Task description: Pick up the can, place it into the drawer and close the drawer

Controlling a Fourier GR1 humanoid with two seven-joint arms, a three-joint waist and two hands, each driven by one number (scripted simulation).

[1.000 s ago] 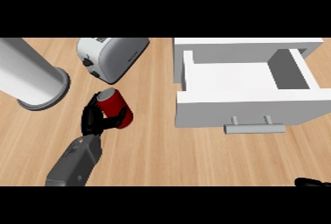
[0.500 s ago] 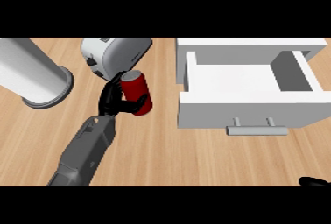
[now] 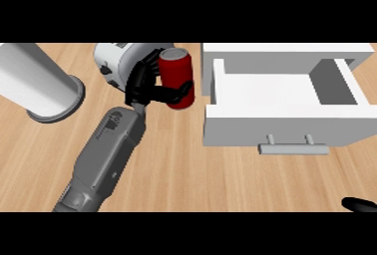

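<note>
- Toward the far edge of the wooden table (image 3: 191, 174), just left of the drawer (image 3: 280, 107): red can (image 3: 177, 74), glossy, silver-grey top rim, standing roughly upright with a slight lean.
- Left hand (image 3: 147, 87) curled round the can from its left side, thumb across the lower red wall.
- Drawer white, pulled open, bare inside, grey handle on its front.
- Behind the can, a white toaster-like appliance (image 3: 114, 60); at the far left, a grey cylinder (image 3: 37, 82).
- At the near right corner, only a black tip of the right hand (image 3: 361, 204); fingers' state cannot be told.
</note>
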